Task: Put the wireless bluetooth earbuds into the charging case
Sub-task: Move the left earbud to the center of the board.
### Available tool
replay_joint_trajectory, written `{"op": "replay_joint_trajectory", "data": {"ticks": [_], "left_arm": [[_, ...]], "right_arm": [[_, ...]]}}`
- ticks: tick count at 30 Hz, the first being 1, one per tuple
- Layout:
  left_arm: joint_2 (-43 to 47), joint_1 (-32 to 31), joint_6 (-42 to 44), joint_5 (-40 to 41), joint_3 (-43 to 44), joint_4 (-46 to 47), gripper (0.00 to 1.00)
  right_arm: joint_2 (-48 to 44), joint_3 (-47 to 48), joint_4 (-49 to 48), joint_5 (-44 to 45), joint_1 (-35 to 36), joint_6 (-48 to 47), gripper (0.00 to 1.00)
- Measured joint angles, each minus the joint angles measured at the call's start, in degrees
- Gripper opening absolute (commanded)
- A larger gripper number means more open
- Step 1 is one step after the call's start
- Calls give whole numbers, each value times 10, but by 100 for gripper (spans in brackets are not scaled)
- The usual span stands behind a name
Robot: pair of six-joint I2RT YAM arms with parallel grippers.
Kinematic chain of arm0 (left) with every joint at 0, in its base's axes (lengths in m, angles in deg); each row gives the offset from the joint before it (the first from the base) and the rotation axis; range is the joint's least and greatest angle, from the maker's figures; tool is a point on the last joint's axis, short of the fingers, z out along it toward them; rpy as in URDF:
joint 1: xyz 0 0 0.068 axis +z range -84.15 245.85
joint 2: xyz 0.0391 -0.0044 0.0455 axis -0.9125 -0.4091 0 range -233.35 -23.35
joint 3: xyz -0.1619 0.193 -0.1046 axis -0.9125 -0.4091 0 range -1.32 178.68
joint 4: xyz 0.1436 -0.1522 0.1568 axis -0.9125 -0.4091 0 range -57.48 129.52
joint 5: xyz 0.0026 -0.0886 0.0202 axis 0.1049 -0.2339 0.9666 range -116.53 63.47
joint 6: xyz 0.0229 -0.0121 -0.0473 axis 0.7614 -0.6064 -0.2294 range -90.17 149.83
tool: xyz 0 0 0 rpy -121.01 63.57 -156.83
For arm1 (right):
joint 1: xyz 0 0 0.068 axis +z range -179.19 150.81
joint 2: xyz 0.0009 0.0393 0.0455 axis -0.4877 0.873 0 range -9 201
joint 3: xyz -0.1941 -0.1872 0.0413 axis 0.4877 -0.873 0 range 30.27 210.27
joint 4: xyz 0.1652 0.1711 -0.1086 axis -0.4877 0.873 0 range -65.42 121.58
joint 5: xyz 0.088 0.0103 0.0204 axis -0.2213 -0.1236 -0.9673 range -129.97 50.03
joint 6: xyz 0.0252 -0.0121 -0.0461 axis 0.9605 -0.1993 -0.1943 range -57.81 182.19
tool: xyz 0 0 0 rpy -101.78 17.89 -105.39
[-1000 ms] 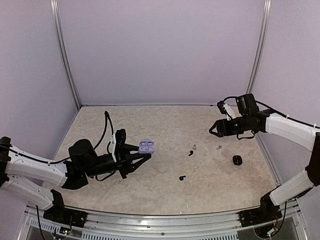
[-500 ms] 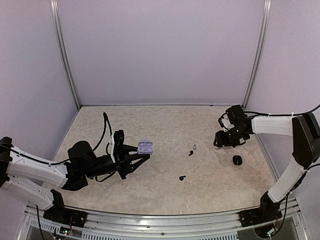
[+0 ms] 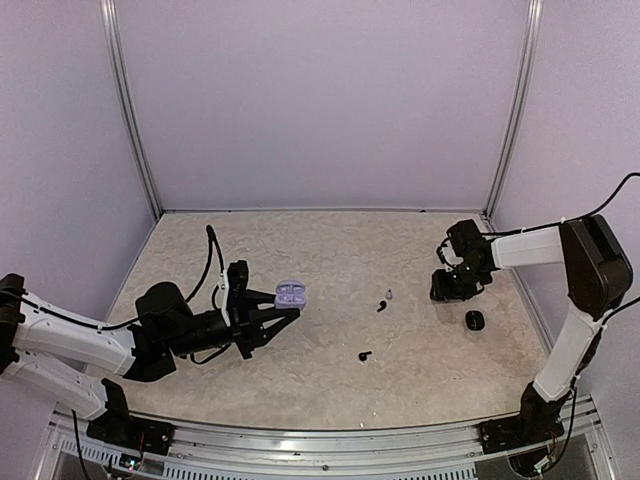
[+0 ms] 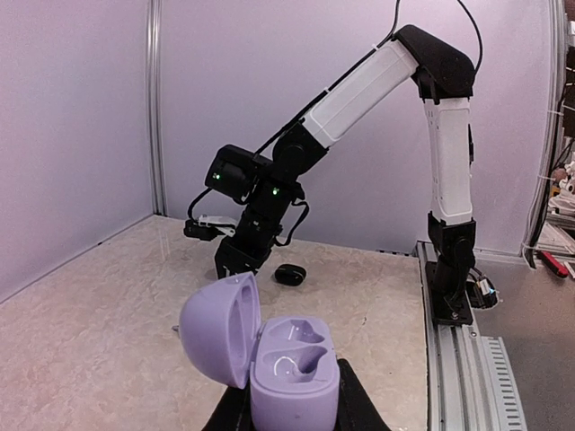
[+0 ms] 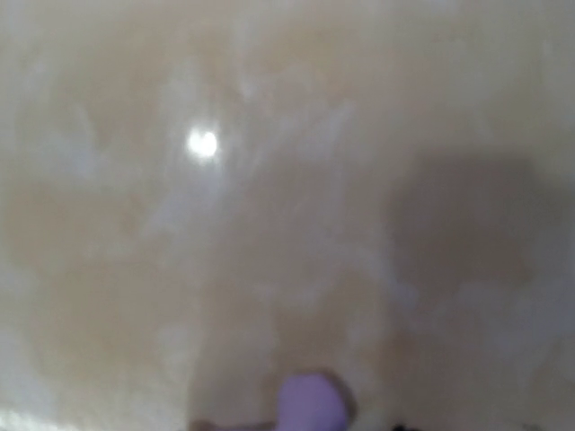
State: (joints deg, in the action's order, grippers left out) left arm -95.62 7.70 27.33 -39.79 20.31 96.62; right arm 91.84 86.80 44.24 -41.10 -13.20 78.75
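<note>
Four tiny stemmed earbuds show on the beige marbled tabletop (image 3: 300, 250). A black earbud (image 3: 381, 306) and a pale whitish-grey earbud (image 3: 388, 294) lie just beside each other, right of the table's middle. A second black earbud (image 3: 365, 355) sits nearer the arms, well apart from that pair. A fourth, lilac bud shows at the right gripper.

They look like hard, glossy plastic. They are probably almost weightless, stiff and slippery, and likely to skid or flick away under a careless pinch. The safest hold is judged to be across the rounded head with the fingertips low to the table, leaving the stem free to go into its socket.

The lilac plastic charging case (image 4: 292, 359) is held clear of the table. The left gripper (image 3: 283, 312) is clamped on its base, with the lid hinged open to one side. Its two moulded sockets face up and appear empty.

The right gripper (image 3: 446, 288) points down at the table to the right of the close pair, near a black pebble-shaped closed case (image 3: 474, 320). Neither outside view shows how wide its jaws stand or whether they hold anything, so that cannot be told.

The right wrist view is badly blurred. It gives only tabletop seen very close, a spot of glare, and the lilac earbud (image 5: 310, 404) at the bottom edge.
</note>
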Motion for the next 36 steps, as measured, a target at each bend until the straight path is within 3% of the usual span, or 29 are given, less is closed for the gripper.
{"op": "replay_joint_trajectory", "data": {"ticks": [4, 8, 20, 29, 36], "left_arm": [[0, 1, 2, 0, -4, 1, 0], [0, 1, 2, 1, -8, 2, 0], [0, 4, 4, 0, -8, 3, 0], [0, 6, 6, 0, -8, 3, 0], [2, 6, 7, 0, -8, 3, 0]], "right_arm": [[9, 9, -9, -8, 0, -2, 45], [22, 23, -12, -23, 0, -6, 33], [32, 32, -12, -81, 6, -49, 19], [33, 33, -3, -92, 42, -77, 13], [15, 12, 12, -127, 123, -84, 14]]}}
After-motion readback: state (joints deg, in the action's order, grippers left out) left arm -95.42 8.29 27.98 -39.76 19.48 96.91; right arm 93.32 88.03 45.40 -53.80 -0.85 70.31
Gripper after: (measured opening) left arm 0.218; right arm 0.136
